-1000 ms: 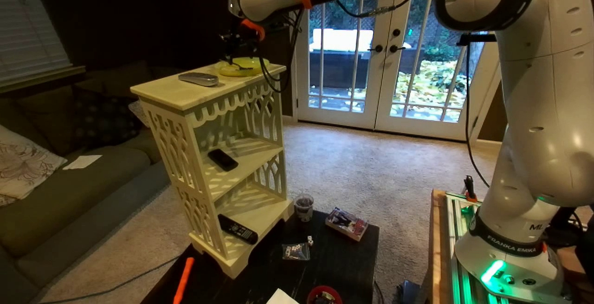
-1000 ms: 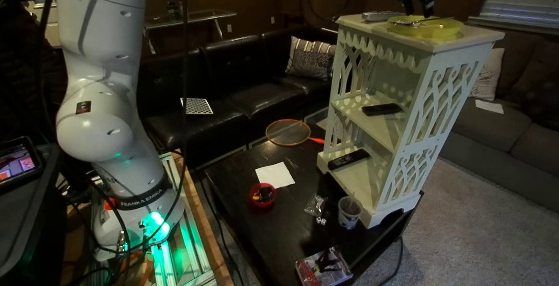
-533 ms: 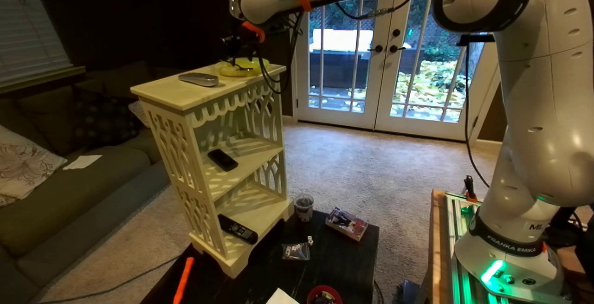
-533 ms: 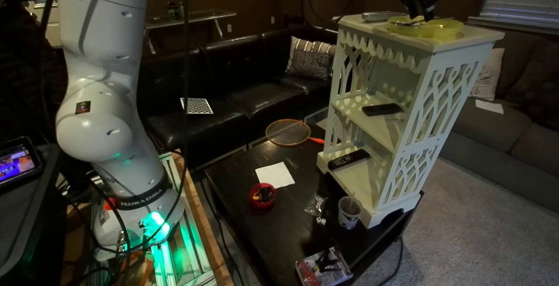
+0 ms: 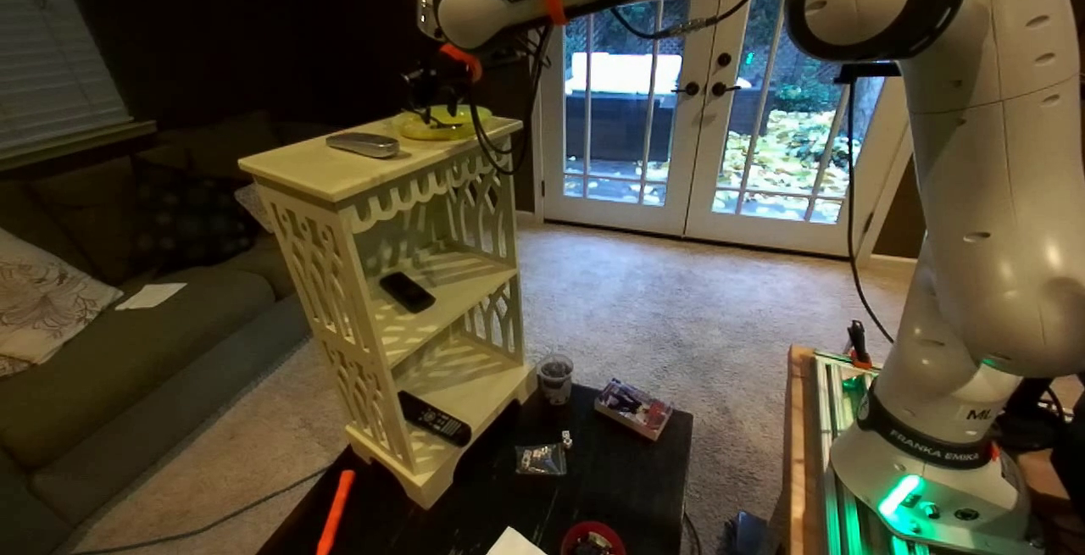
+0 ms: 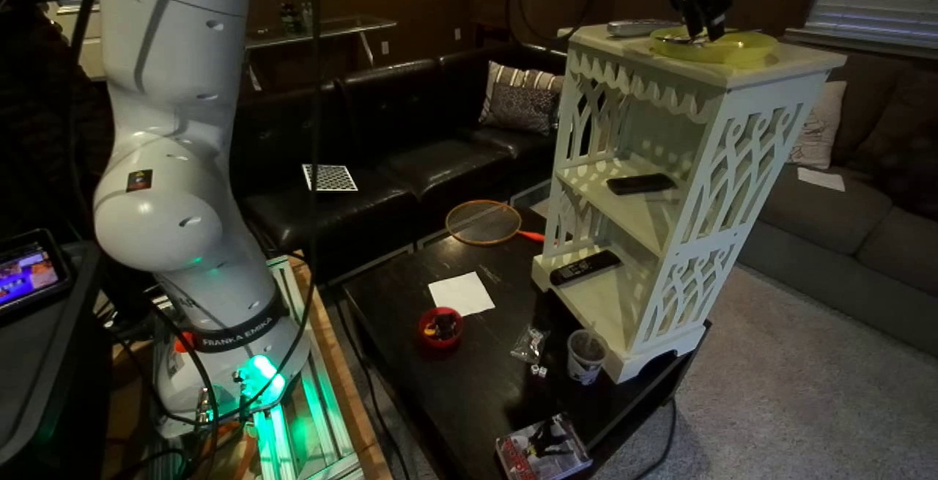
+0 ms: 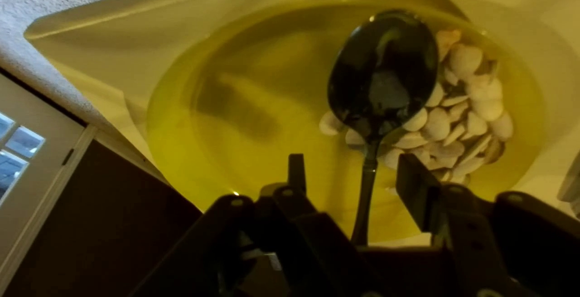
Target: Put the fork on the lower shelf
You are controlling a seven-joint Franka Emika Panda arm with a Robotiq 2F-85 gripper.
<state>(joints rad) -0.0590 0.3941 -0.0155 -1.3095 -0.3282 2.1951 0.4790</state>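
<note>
No fork shows; the utensil is a dark, shiny spoon (image 7: 385, 75) lying over a yellow dish (image 7: 181, 152) that holds pale shell-like pieces. The dish (image 5: 470, 121) sits on the top board of the cream unit. My gripper (image 7: 351, 170) is open, its fingers apart on either side of the spoon's handle, with a gap on both sides. In both exterior views the gripper (image 5: 436, 119) (image 6: 705, 34) points down into the dish. The lower shelf (image 5: 453, 284) is the unit's bottom tier, below the top board; it also shows in an exterior view (image 6: 630, 209). The handle's end is hidden by the gripper.
A silver case-like object (image 5: 363, 145) lies on the top board (image 5: 297, 167). A black phone (image 5: 407, 292) lies on the middle tier. A remote (image 5: 434, 419) lies on the bottom tier. A cup (image 6: 586, 355) and a book (image 6: 544, 449) stand on the dark table.
My gripper has come down a little into the dish, and its fingers look closer together. The spoon and the other objects look unmoved.
</note>
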